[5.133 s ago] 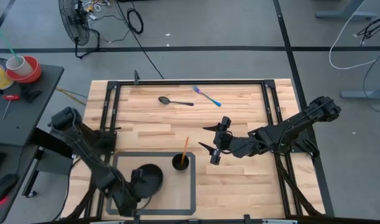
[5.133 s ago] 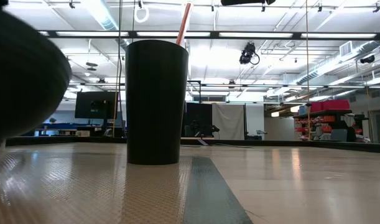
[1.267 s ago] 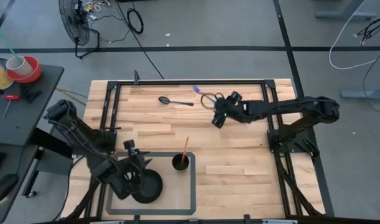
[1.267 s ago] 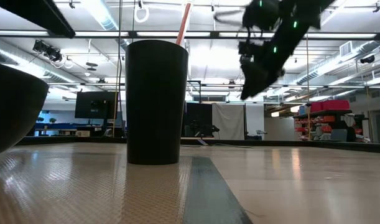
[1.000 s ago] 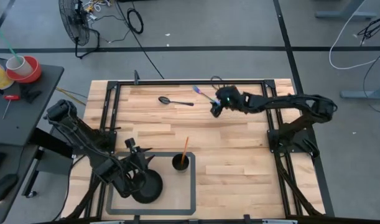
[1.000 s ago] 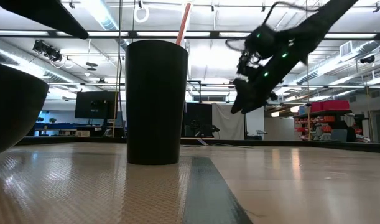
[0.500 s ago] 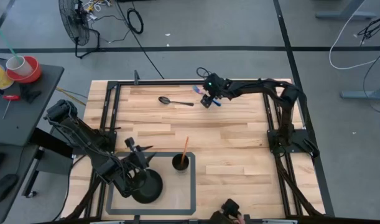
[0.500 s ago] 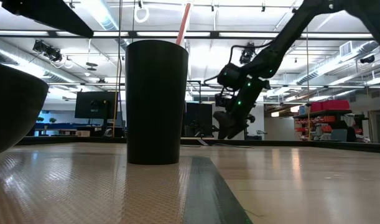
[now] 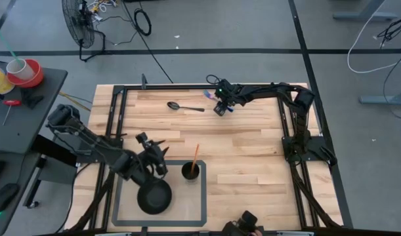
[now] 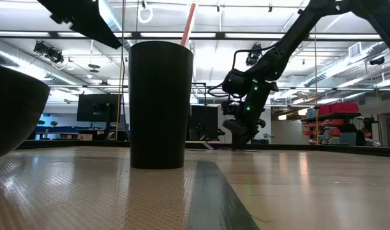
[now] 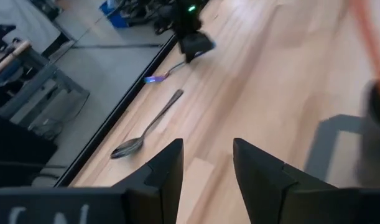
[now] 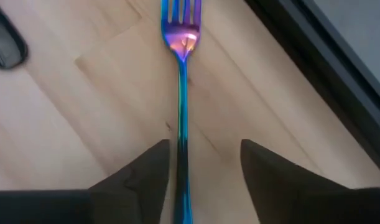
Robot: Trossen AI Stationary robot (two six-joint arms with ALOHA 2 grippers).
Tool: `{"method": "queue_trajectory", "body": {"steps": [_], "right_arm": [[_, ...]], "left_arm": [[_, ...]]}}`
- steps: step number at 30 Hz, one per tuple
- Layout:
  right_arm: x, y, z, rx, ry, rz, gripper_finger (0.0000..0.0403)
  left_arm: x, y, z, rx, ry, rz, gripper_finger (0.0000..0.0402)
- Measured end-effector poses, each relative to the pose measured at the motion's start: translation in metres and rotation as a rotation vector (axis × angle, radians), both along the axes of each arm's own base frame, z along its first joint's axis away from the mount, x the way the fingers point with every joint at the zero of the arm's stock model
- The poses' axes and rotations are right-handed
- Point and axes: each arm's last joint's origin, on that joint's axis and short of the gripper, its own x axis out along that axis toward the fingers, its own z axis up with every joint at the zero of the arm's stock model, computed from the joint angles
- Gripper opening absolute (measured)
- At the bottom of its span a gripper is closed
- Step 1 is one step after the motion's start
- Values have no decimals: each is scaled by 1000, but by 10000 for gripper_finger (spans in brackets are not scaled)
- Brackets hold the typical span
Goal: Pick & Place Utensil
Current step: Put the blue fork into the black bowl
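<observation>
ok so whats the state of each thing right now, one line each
fork: flat on the table, handle between the right gripper's fingers, not lifted
right gripper: down over the fork, fingers apart either side of the handle
spoon: flat on the table, untouched
cup: upright on the mat, a straw in it
bowl: upright on the mat
left gripper: open, empty, above the mat

Iridescent blue-purple fork [image 12: 181, 112] lies flat on the wood — tines toward the table's edge.
</observation>
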Motion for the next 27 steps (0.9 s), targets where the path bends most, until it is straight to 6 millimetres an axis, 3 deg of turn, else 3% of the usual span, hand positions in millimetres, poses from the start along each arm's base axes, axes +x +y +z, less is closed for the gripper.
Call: {"method": "queue_trajectory", "body": {"steps": [6,14,27], "right_arm": [[-3,2,-1,24,29,4,130],[-5,4,3,114,61,23,60],[-11,36,5,274,299,69,37]], "left_arm": [[-2,13,3,3,13,51,144],[-4,12,2,-37,41,46,144],[-4,12,2,-43,37,49,144]]}}
